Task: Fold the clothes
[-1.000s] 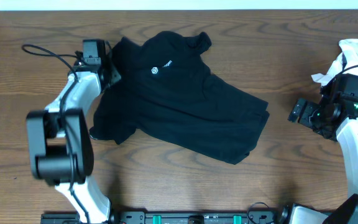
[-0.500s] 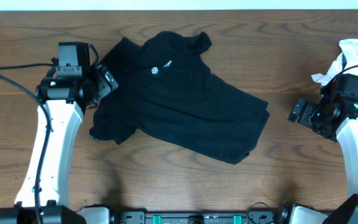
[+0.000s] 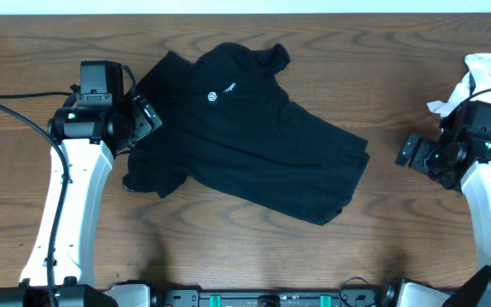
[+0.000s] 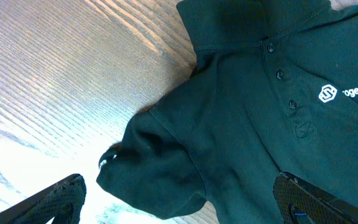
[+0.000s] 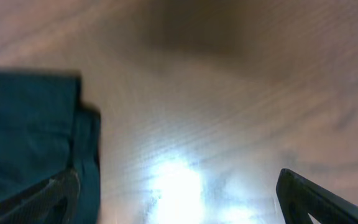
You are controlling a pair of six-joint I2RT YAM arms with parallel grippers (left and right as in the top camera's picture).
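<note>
A black polo shirt with a small white chest logo lies crumpled across the middle of the wooden table, collar toward the back. My left gripper hovers open at the shirt's left sleeve. In the left wrist view the sleeve lies loose between the wide-apart fingertips, and the logo shows at the right. My right gripper stands open over bare wood to the right of the shirt. The right wrist view shows the shirt's edge at the left and nothing between the fingers.
A pile of white cloth lies at the back right edge, behind the right arm. A black cable trails from the left arm across the left side of the table. Bare wood stretches along the front.
The left arm has risen above the shirt's left edge. Its gripper has opened and let go of the sleeve. The right arm has not moved.
</note>
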